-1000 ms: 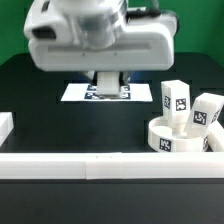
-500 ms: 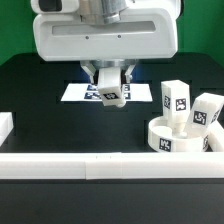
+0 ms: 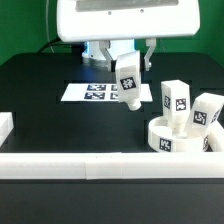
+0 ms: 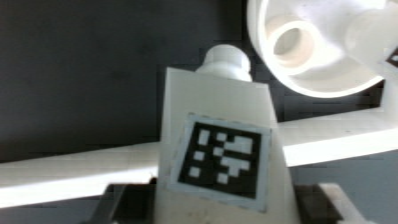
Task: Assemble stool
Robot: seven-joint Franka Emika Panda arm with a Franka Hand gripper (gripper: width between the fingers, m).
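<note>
Counting 3 legs (image 3: 128,80), 1 seat (image 3: 170,138)

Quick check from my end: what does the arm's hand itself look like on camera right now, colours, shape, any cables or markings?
In the exterior view, the hand has a wide, boxy white housing with rounded corners. Two short light-coloured fingers hang below it, with a darker part between them. No printed markings can be made out on the housing, but a dark cable runs behind it. Of the hand, the wrist view shows only dark finger edges.

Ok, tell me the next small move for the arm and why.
Probably carry the leg toward the exterior view's right, over the seat. The claw holds that leg clear above the table, tilted, while the seat rests by the front rail with two legs already standing at it. The wrist view shows an open seat hole ahead.
</note>
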